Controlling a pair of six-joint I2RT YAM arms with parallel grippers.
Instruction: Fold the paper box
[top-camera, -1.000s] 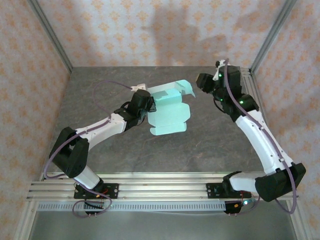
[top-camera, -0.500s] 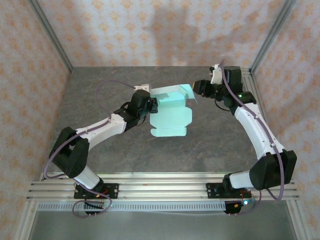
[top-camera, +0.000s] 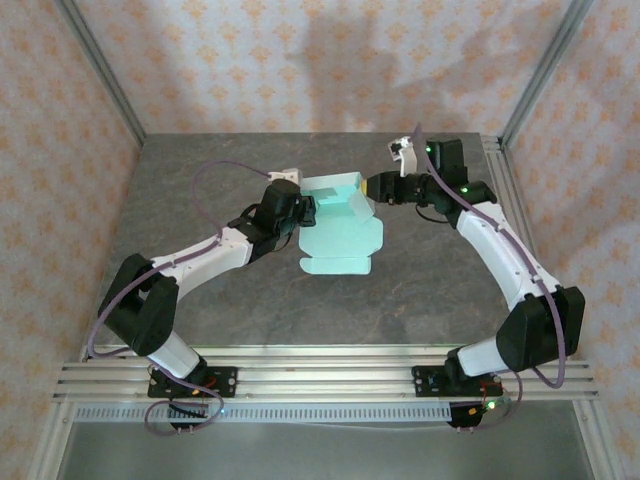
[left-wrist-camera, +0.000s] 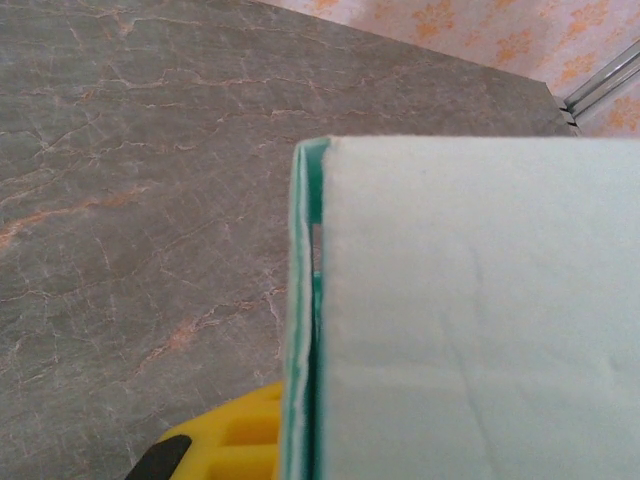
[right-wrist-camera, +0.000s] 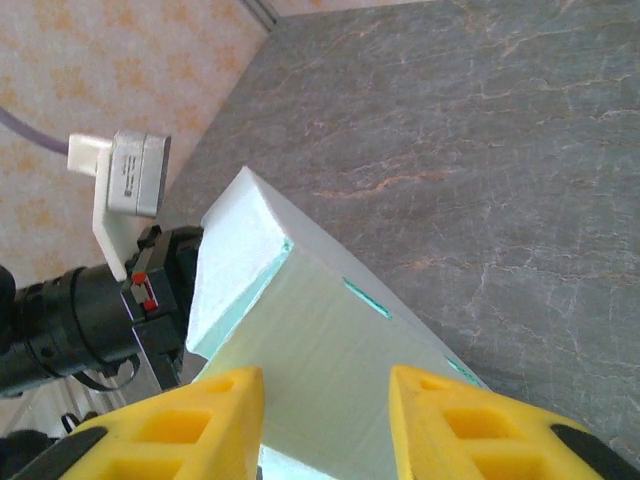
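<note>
Overhead, my left gripper (top-camera: 305, 208) clamps the paper box (top-camera: 340, 235). Wrist-close, my right gripper (right-wrist-camera: 325, 385) has jaws apart astride its flap, over the marbled table (right-wrist-camera: 480, 150).

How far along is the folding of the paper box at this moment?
Done: the upper part of the paper box is bent over along a crease. In hand: the left gripper is shut on its left edge; the right gripper straddles the bent part, though I cannot tell whether it presses. Left: the lower panel with its tabs is flat and open, so no closed box yet.
</note>
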